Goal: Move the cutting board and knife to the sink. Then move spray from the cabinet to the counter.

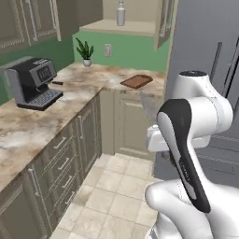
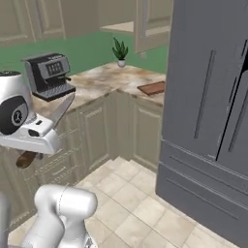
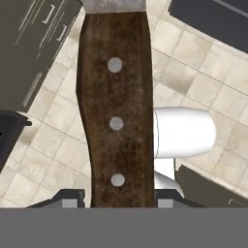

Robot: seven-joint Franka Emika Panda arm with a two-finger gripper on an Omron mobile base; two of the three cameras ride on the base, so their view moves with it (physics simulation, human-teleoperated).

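Over the tiled kitchen floor, the gripper [image 3: 116, 196] is clamped on the knife [image 3: 116, 111] by its handle, carried in the air, while the cutting board [image 1: 136, 81] lies on the far counter [image 1: 88, 81] and the spray [image 1: 121, 13] stands in the cabinet [image 1: 140, 18], so most of the task seems left.

Knife [image 3: 116, 111] handle dark grained wood, seemingly metal rivets; counter [image 1: 28, 126] marbled stone.

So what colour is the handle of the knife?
Dark brown wood with three pale silver rivets; the knife shows best in the hand view.
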